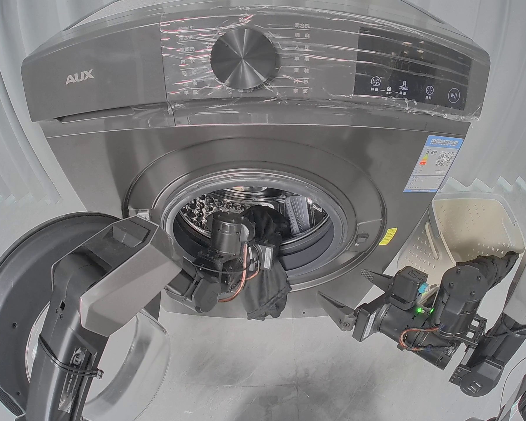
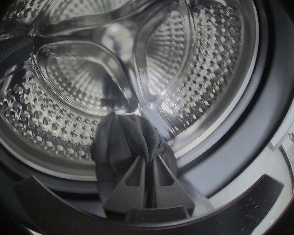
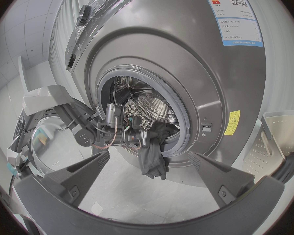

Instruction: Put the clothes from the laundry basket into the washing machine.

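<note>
Left end effector (image 2: 149,160) is clamped shut on the dark garment (image 2: 127,141) at the drum (image 2: 88,66) mouth, head-view centre. The garment's tail hangs over the seal (image 1: 324,249), so I'd push deeper before release. Right end effector (image 1: 345,287) is wide open and empty, lower right near the basket (image 1: 479,223), clear of the opening.

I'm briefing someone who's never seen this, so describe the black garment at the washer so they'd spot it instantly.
Start at the grey front-loading washing machine and its open drum mouth. Over the mouth's lower rim hangs the black garment, pinched in the left claw. It is matte cloth amid shiny steel.
</note>
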